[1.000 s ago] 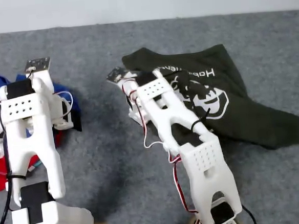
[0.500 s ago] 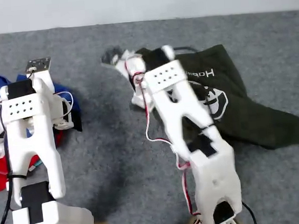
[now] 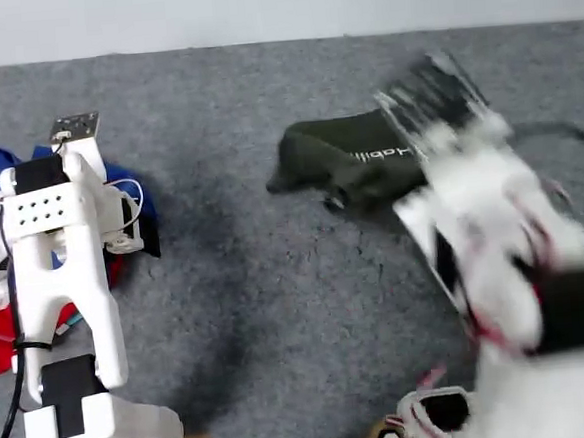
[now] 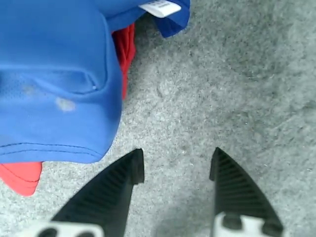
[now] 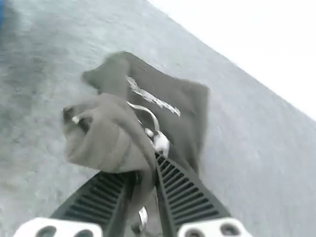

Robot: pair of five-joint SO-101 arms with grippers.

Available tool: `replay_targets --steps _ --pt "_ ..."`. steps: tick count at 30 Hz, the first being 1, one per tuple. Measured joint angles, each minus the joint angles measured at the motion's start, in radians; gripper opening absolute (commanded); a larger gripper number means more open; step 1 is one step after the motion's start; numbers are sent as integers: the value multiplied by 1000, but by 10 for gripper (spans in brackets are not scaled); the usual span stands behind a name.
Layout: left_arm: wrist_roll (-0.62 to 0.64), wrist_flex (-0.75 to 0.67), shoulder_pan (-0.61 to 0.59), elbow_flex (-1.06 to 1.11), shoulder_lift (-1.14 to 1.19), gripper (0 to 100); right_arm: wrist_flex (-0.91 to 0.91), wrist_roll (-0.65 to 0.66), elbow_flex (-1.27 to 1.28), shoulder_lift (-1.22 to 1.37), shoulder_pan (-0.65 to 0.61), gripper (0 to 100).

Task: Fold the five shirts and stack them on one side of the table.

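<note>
Shirt [image 5: 108, 133], dark and bunched, grasped by right end effector [image 5: 145, 167], could slip from so thin a pinch; left end effector [image 4: 177, 154] hangs released.

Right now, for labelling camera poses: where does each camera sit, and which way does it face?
High view: fixed above the table, looking down; shows left arm and right arm.
Left wrist view: on the left arm, facing down past the open left gripper at the blue shirt.
Right wrist view: on the right arm, facing along the right gripper, shut on the dark green shirt.
Shared: high and right wrist views both show the dark green shirt.
</note>
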Motion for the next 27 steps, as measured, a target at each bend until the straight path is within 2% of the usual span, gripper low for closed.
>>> replay_targets --steps 4,6,11,18,27 --pt "0 0 6 0 5 221 0 0 232 -295 196 8" --pt "5 0 37 0 5 222 0 0 347 -394 230 8" --pt "3 -46 212 0 41 226 -2 12 649 -519 239 8" --pt "0 -183 470 -38 276 251 -5 46 764 -563 239 8" --pt "49 -199 508 -384 548 253 -6 46 770 -563 239 8"
